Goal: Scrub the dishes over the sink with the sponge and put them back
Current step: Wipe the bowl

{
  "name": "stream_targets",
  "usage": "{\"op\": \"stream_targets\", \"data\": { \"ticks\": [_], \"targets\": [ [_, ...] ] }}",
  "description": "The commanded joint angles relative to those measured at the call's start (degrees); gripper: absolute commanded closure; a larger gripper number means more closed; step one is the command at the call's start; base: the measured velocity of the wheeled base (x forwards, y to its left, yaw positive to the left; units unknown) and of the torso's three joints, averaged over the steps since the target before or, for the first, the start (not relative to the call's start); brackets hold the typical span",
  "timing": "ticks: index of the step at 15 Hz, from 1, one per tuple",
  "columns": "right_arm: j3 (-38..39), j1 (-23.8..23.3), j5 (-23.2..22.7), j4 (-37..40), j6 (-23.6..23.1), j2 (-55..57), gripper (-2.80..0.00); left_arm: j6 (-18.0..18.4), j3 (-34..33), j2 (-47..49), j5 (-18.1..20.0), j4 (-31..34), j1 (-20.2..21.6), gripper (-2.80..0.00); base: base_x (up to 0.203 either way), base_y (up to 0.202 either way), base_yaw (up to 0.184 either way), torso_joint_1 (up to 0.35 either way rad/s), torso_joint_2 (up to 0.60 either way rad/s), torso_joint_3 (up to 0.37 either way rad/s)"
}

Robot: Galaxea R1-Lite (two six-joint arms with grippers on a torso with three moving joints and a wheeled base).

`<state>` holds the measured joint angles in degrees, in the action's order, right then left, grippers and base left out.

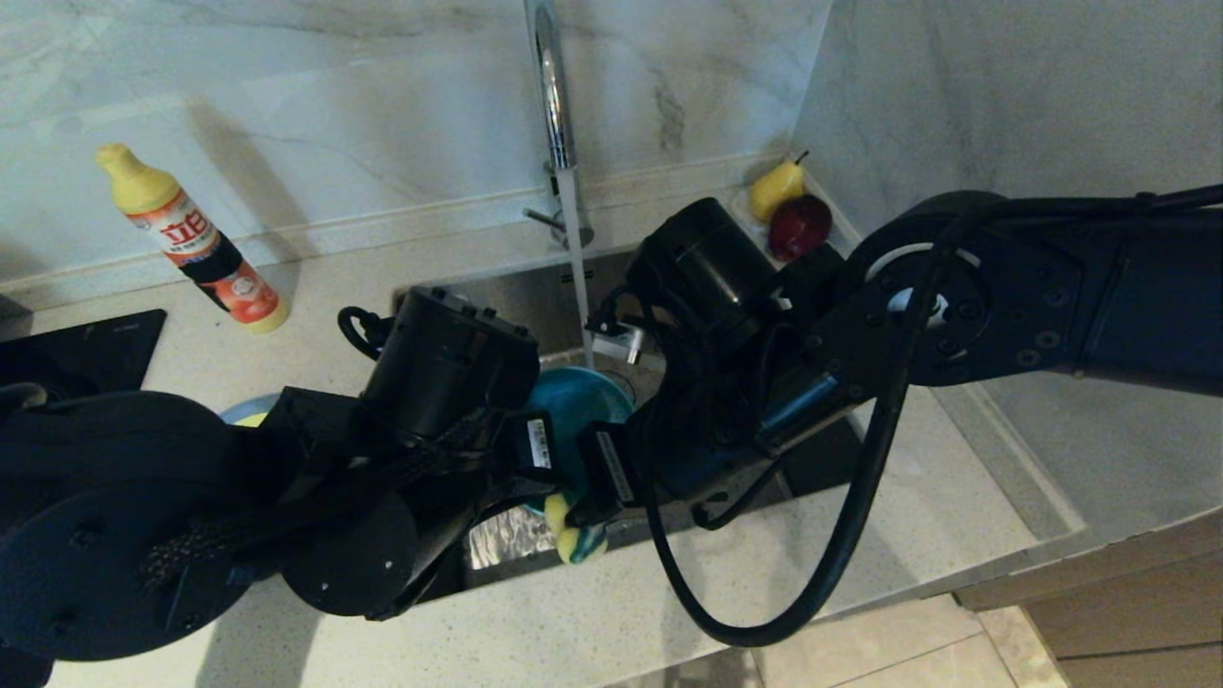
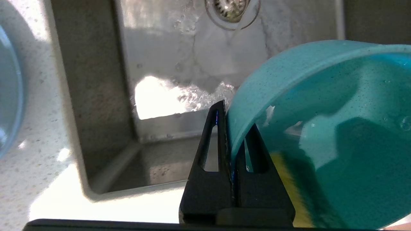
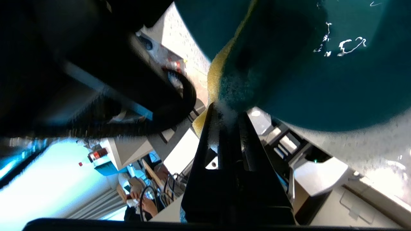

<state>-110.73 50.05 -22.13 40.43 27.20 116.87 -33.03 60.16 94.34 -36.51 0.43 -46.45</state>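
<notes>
Over the sink's [image 1: 535,296] near edge, we hold the teal-blue bowl [image 1: 573,401] by its rim, our left gripper [image 2: 231,128] clenched on the wall with one finger inside and one outside. Our right gripper [image 3: 226,118] is clamped on the sponge [image 1: 573,535], pressing it into the bowl's inside. We judge the scrubbing step is in hand; next the sponge should sweep round the inner wall while the left hand steadies the tilted bowl. Both forearms crowd the basin, and a cable loops over the counter's [image 1: 822,573] near edge. Farther back, water runs from the faucet [image 1: 554,96]; a detergent bottle [image 1: 191,239] stands toward the back left, fruit [image 1: 788,205] in the back right corner.
</notes>
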Motion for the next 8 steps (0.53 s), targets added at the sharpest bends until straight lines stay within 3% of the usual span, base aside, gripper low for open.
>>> {"op": "stream_targets", "data": {
  "ticks": [1, 6, 8],
  "targets": [
    [-0.02, 0.04, -0.11, -1.07, 0.13, 0.7, 0.0, -0.17, -0.73, -0.3, -0.16, -1.23, -1.16, 0.0, 0.0, 0.0, 0.0, 0.0, 0.0, 0.0],
    [-0.1, -1.17, -0.11, -2.72, 0.39, 0.7, 0.0, 1.17, -2.94, -2.23, -0.05, -1.45, -1.54, 0.0, 0.0, 0.0, 0.0, 0.0, 0.0, 0.0],
    [-0.1, -2.8, -0.05, -3.46, 2.47, 0.22, 0.0, 1.29, -3.81, -2.94, -0.05, -1.48, -1.54, 0.0, 0.0, 0.0, 0.0, 0.0, 0.0, 0.0]
  ]
}}
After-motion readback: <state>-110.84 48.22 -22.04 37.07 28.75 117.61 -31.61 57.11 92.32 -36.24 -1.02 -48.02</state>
